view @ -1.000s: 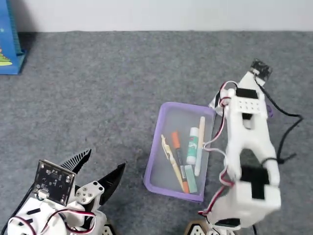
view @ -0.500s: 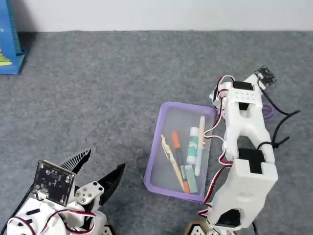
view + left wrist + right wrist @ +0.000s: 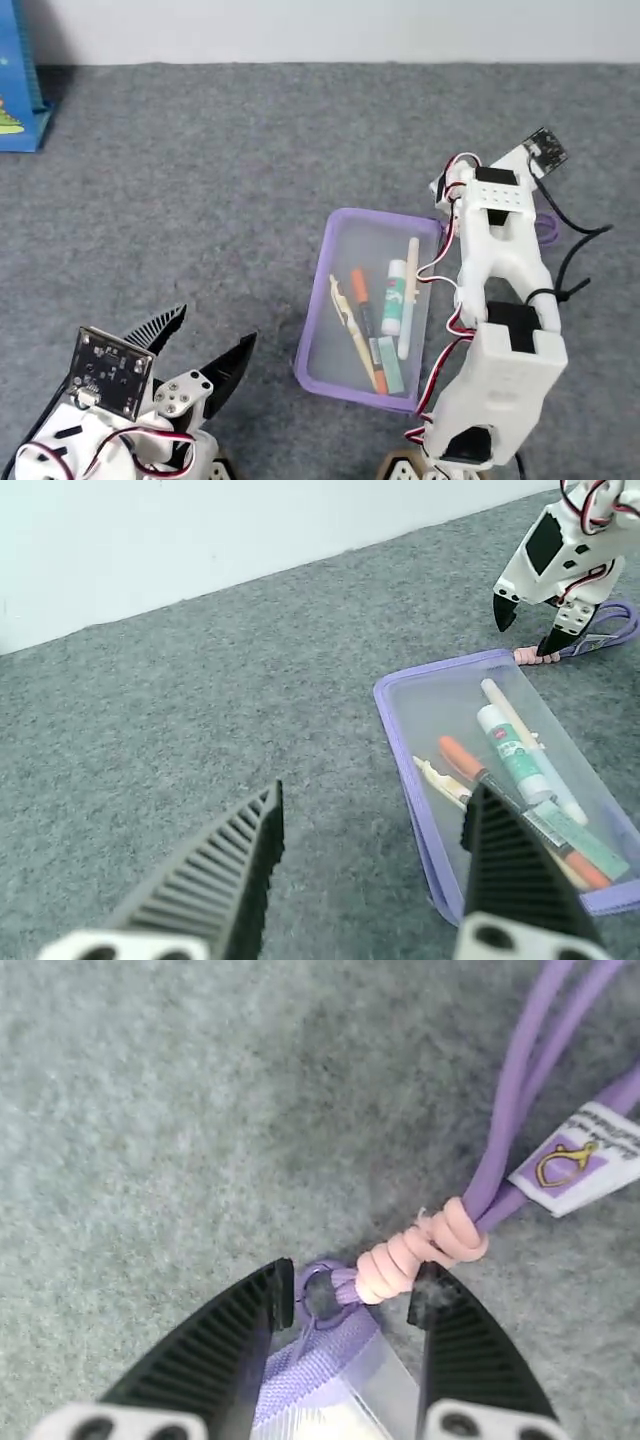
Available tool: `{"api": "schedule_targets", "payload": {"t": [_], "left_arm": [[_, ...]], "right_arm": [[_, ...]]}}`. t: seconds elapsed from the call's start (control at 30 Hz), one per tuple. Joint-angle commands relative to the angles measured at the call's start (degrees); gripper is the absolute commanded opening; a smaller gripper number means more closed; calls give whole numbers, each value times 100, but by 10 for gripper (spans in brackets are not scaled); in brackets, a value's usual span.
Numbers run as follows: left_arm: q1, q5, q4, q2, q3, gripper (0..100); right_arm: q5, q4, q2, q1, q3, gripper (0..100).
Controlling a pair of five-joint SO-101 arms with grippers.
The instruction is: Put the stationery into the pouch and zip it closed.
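Observation:
A purple translucent pouch (image 3: 318,300) lies open on the grey mat. Inside it are an orange marker (image 3: 360,292), a glue stick (image 3: 396,296), a cream pen (image 3: 411,290) and other stationery (image 3: 520,770). My right gripper (image 3: 350,1295) is open at the pouch's far right corner. Its fingers straddle the zipper pull ring (image 3: 322,1290) and the pink coil (image 3: 420,1250) that ties on a purple cord loop (image 3: 530,1090). From the left wrist view that gripper (image 3: 525,630) stands tips-down at the corner. My left gripper (image 3: 200,345) is open at the near left, apart from the pouch (image 3: 400,740).
A blue box (image 3: 15,90) stands at the far left edge by the white wall (image 3: 320,30). The right arm (image 3: 500,260) hangs over the pouch's right side. Bare grey mat (image 3: 200,180) stretches left of and behind the pouch.
The right arm's wrist swung and dropped toward the pouch's far right corner, then nearly settled. The left arm and the pouch have not moved.

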Motion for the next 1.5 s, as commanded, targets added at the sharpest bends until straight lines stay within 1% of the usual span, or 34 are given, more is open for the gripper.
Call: {"api": "schedule_targets", "payload": {"t": [0.0,0.13,0.23,0.4,0.5,0.57,0.7,1.0,1.07,1.17,1.2,1.27,1.33,1.4,1.47], "left_arm": [[-44,35,-79,-18,-22,280],[-53,35,-79,-18,-22,280],[-53,44,-79,-18,-22,280],[-53,53,-79,-18,-13,280],[-53,53,-79,-18,-13,280],[-53,53,-79,-18,-13,280],[-53,53,-79,-18,-13,280],[-53,44,-88,-18,92,280],[-53,44,-88,-18,92,280],[-53,44,-88,-18,92,280],[-53,44,-88,-18,92,279],[-53,44,-88,-18,92,279],[-53,44,-88,-18,92,279],[-53,44,-88,-18,92,279],[-53,44,-88,-18,92,279]], "right_arm": [[-18,-119,13,145,-299,202],[-35,13,365,286,-510,202],[-70,514,646,312,-835,202],[-369,1218,1007,338,-1538,202],[-396,1763,1086,312,-1802,202],[-396,1912,1095,303,-1899,202],[-396,1903,1156,330,-1978,202],[-352,1165,1684,497,-2004,194],[-352,1086,1710,541,-2004,149],[-352,1068,1710,541,-2004,17],[-352,1068,1710,541,-2004,2],[-352,1112,1701,541,-2004,31],[-352,1174,1648,541,-2004,8],[-325,1332,1446,541,-2004,10],[-97,1569,1121,532,-2004,8]]}}
